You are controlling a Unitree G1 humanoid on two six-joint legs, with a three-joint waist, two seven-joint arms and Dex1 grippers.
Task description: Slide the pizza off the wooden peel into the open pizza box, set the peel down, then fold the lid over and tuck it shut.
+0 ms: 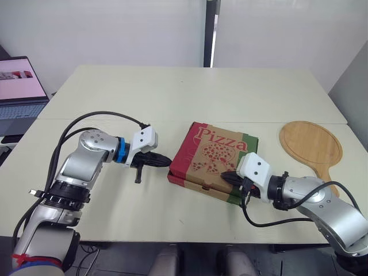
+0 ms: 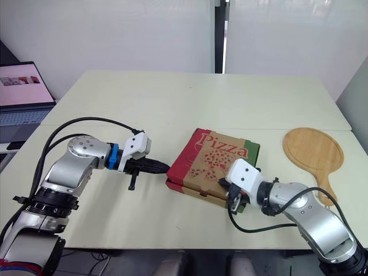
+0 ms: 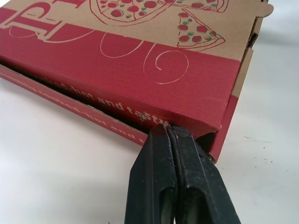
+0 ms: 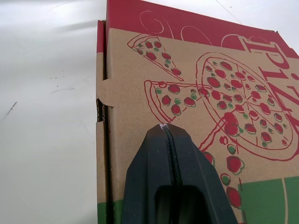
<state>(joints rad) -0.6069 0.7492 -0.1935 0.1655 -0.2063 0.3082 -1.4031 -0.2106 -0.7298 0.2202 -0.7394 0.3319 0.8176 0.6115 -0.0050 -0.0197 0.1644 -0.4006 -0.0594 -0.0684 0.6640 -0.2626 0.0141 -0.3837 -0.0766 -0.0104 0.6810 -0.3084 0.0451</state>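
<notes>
Lid's down on the pizza box, with the peel at its 3 o'clock on the tabletop. The left gripper, jaws pressed together, noses the 9 o'clock side flap. The right gripper, jaws likewise closed, bears on the lid. I'd push inward gently so the flap tucks without buckling.

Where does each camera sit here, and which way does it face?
Left eye view: head, facing forward and down over the table; left pincer, right pincer, closed pizza box, wooden peel.
Right eye view: its stereo twin, same scene.
Left wrist view: along shut left fingers at the box's red side.
Right wrist view: along shut right fingers over the box's printed top.
All four share the box.
</notes>
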